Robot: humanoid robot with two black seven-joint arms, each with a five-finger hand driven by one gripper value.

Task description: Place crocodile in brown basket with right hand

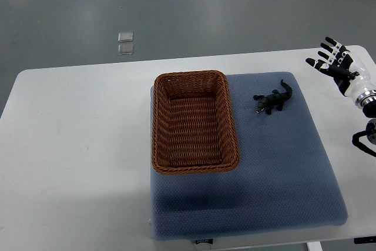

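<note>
We are at the very start of this job, as far as we can judge. The crocodile [274, 99] lies on the blue mat [282, 168], at about two o'clock from the brown basket [194, 76]. It is near the basket's right wall but clearly apart from it. Its snout points toward seven o'clock and its tail toward one o'clock. Nothing touches it.

Our right hand [336, 64] comes in from the right edge and hovers over the white table [76, 145], beyond the mat's far right corner. That puts it at roughly two o'clock from the crocodile and well apart from it. Its fingers are spread wide, pointing toward ten o'clock, and they hold nothing. The left arm does not show at all.

The basket sits on the left part of the mat with its long side running from twelve to six o'clock. We see only its woven floor inside.

So nothing of the task is done. By our reckoning everything is left: bring the hand across toward eight o'clock until it is over the toy, close the fingers around its body, lift it, carry it over the right rim, and let it go inside. The toy looks small and low, so the fingers will likely have to come down close to the mat.
</note>
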